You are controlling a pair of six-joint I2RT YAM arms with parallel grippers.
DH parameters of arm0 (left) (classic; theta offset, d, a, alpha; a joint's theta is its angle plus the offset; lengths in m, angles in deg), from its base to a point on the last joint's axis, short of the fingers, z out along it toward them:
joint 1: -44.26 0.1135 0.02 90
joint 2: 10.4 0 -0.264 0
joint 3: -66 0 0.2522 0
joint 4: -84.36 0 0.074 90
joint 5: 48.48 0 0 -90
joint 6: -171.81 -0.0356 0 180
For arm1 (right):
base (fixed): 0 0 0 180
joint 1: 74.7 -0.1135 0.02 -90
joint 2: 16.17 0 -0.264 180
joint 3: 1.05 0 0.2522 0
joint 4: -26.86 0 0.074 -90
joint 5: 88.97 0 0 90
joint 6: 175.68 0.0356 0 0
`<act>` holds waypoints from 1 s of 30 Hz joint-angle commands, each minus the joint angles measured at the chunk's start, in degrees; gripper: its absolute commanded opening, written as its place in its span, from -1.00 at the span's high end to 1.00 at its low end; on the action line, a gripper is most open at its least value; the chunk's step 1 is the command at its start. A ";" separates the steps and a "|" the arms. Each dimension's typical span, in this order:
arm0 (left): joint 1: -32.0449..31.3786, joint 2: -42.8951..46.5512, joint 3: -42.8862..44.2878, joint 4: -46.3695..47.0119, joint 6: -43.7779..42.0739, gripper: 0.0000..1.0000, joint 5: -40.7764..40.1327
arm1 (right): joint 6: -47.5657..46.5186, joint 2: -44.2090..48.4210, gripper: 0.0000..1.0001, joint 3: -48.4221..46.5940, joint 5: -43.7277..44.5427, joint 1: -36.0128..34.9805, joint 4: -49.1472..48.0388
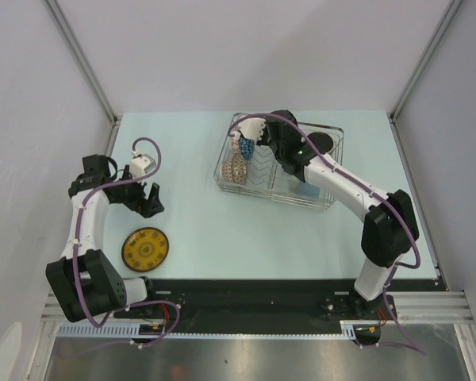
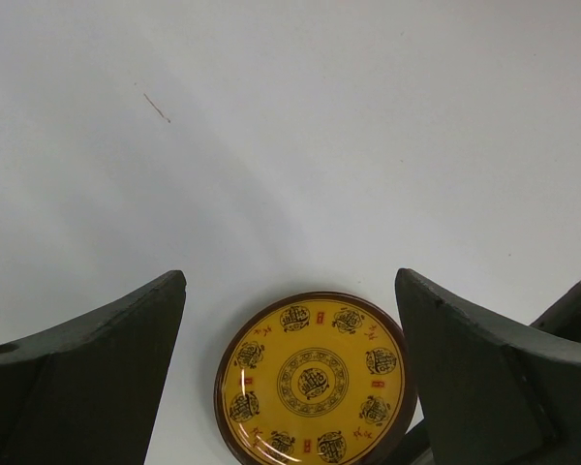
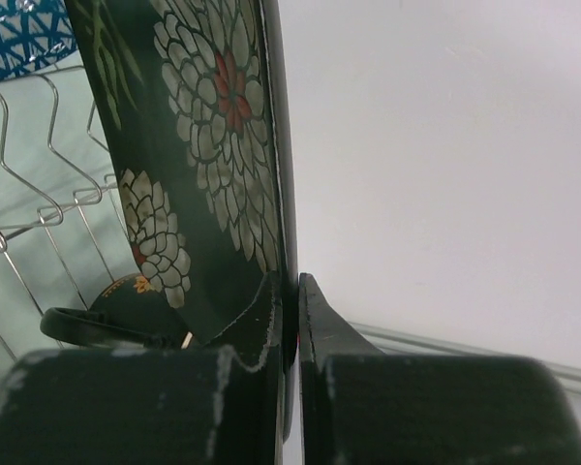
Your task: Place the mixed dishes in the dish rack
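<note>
Right wrist: pinches the black plate (image 3: 213,126) by its edge with the right gripper (image 3: 290,291), jaws clenched flat on the rim. Holds it on edge, near upright, over the rack (image 3: 24,194) prongs, with the blue bowl (image 3: 19,39) just beyond at top left.

Judged as the slotting step. To do it well:
- Line the plate's edge with a free gap between prongs, away from the bowls.
- Lower straight, no twisting.
- Seat the bottom edge on the wire before loosening.
- Release only once it leans on a prong, else likely to tip or slide.
- Mind the thin grip on what looks like slick glaze.

Top external: stretches the right arm (image 1: 341,186) far and leftward across the rack, elbow by the right side of the table (image 1: 190,159), wrist bent down over the slotted end. Cannot tell from there how high above the wires the plate hangs. Inside the rack: pink bowl (image 1: 236,168) beside the blue one at the left end, mug (image 1: 321,143) at the far right corner.

Folds the left arm (image 1: 83,214) over the table's left side. Left gripper (image 1: 149,200) hangs with jaws spread, holding nothing, near the yellow plate (image 1: 145,248). That plate is flat on the table, untouched, well apart from the rack.
</note>
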 commanded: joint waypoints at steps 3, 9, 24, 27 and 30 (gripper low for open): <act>0.65 -0.37 -0.32 1.79 0.76 -0.89 3.05 | -5.69 0.41 1.00 -1.37 0.95 0.57 -11.82; 0.65 -0.55 0.03 1.88 0.76 -0.89 3.14 | -6.30 -0.47 1.00 -1.19 0.34 0.92 -11.90; 0.91 -0.11 0.30 1.88 0.85 -0.88 3.05 | -1.29 -4.95 1.00 -0.32 -1.34 2.24 -10.32; 1.09 -0.29 0.21 1.97 0.85 -0.89 3.05 | -0.59 -4.96 1.00 -0.14 -0.55 2.24 -10.41; 1.09 -0.38 0.03 2.06 0.85 -0.89 3.14 | 0.55 -5.04 1.00 -0.05 0.77 2.15 -10.23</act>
